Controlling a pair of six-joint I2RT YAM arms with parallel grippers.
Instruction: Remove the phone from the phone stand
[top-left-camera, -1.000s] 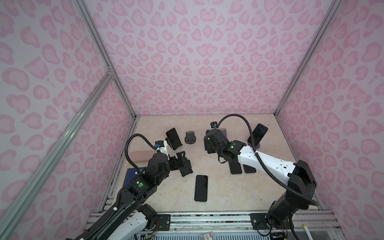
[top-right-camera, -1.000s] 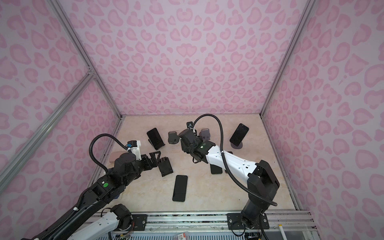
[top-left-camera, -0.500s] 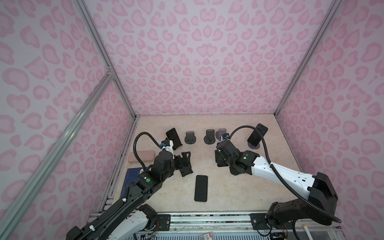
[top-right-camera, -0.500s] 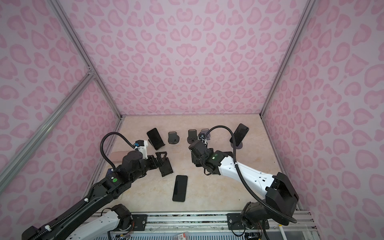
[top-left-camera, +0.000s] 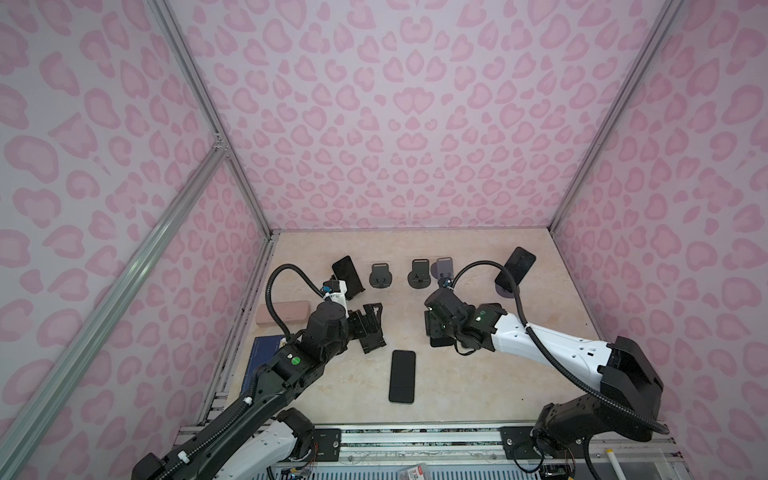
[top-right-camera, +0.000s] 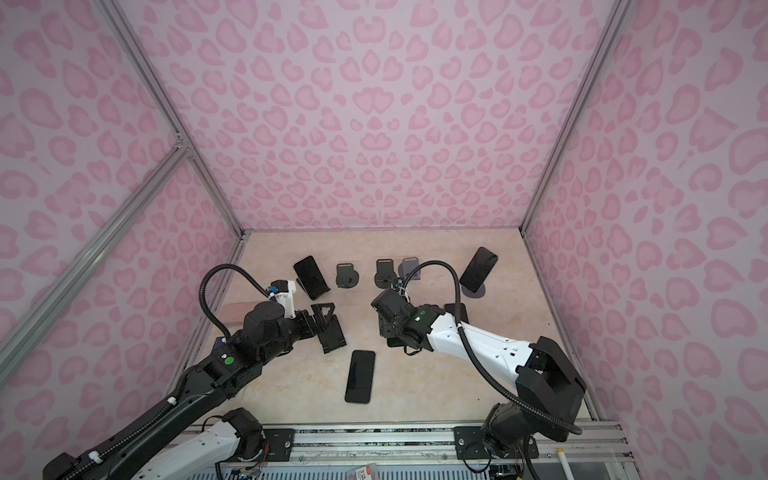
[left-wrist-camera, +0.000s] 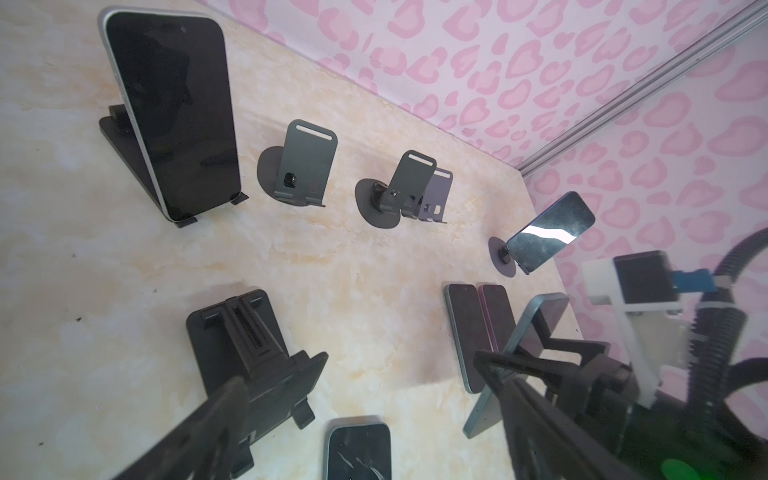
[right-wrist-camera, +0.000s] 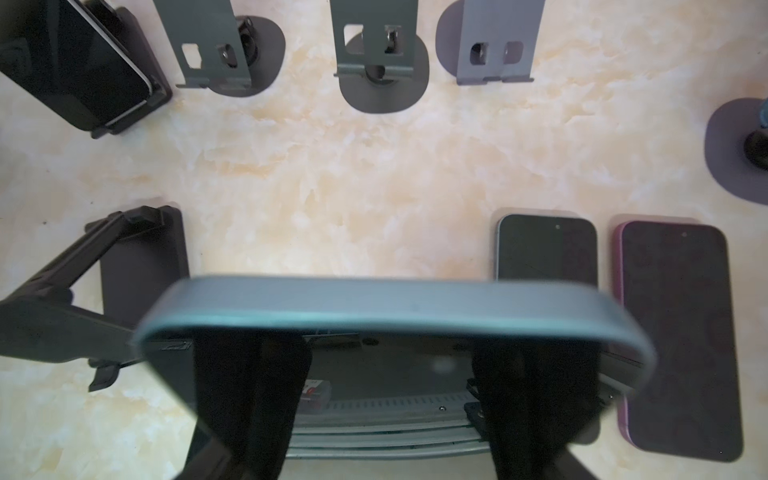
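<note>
Right hand (right-wrist-camera: 395, 374) pinches phone (right-wrist-camera: 395, 299), tilted, just beside flat phones (right-wrist-camera: 673, 332): likely meant for laying alongside them. Left hand (left-wrist-camera: 357, 374) spread, empty, well apart from flat phones.

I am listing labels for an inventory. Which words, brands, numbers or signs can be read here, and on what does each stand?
No text can be read with certainty.
Red-and-white label, bottom edge in both top views: print too small to read.
Teal phone: no marking on its visible edge.
Flat phone: dark screen, nothing written.
</note>
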